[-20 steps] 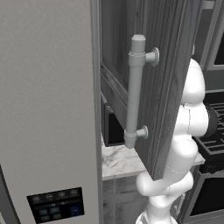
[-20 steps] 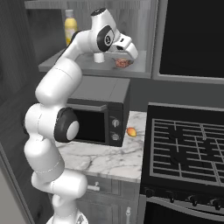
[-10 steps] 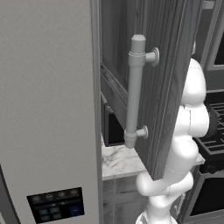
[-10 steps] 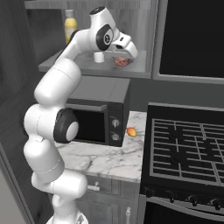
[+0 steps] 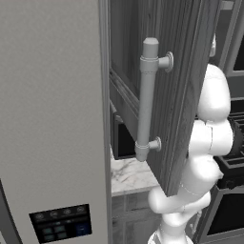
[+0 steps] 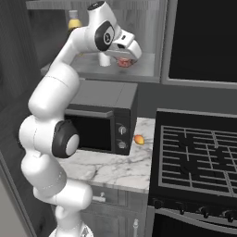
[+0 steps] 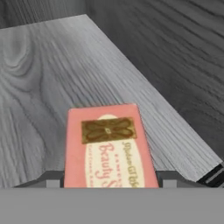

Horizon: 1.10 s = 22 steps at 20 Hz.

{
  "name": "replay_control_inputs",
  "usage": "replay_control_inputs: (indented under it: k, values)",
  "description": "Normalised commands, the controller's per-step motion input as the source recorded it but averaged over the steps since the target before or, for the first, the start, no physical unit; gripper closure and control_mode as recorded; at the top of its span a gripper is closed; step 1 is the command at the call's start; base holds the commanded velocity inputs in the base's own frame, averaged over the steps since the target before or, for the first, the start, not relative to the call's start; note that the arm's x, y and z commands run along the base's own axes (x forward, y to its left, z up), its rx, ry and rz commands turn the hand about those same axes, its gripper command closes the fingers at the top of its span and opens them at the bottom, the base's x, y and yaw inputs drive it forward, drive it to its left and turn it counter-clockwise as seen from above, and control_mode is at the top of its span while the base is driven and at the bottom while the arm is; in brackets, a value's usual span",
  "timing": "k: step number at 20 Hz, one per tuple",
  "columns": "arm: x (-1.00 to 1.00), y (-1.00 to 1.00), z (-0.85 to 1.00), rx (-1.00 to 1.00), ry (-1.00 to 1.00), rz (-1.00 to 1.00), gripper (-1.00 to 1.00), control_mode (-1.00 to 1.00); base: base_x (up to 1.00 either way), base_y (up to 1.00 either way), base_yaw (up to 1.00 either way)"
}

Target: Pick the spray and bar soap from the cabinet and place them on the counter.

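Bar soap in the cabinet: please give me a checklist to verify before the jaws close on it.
1. Cabinet door swung open: ok.
2. Bar soap lying flat on the cabinet shelf: no, already held in the gripper.
3. Soap centred between the two finger tips: ok in the hand view.
4. Jaws wide enough, one tip on each side of the soap: ok.
5. Tips low enough along the soap's sides: cannot tell.
6. Bare counter in front of the microwave for placing: ok.

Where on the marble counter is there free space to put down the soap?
Bare counter lies in front of the microwave, running right to the stovetop. The corner beside the microwave's right side is tighter: a small orange item sits there. The bar soap is held above the cabinet shelf, by the end effector.
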Motion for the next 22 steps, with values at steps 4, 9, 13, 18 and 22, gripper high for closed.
replay_control_inputs:
  k: [4,9,13,18,22]
  values:
    - [-0.36,0.2,0.04,0.0,-0.06,0.01,1.0,-1.0,0.0,0.0,0.0]
    - [-0.46,0.16,0.0,0.0,-0.05,0.01,1.0,-1.0,0.0,0.0,0.0]
    - [-0.51,0.18,0.0,0.0,-0.07,0.02,1.0,-1.0,0.0,0.0,0.0]
    - [-0.52,0.19,0.0,0.0,-0.06,0.02,1.0,-1.0,0.0,0.0,0.0]
    - [-0.53,0.2,0.0,0.0,-0.03,0.02,1.0,-1.0,0.0,0.0,0.0]
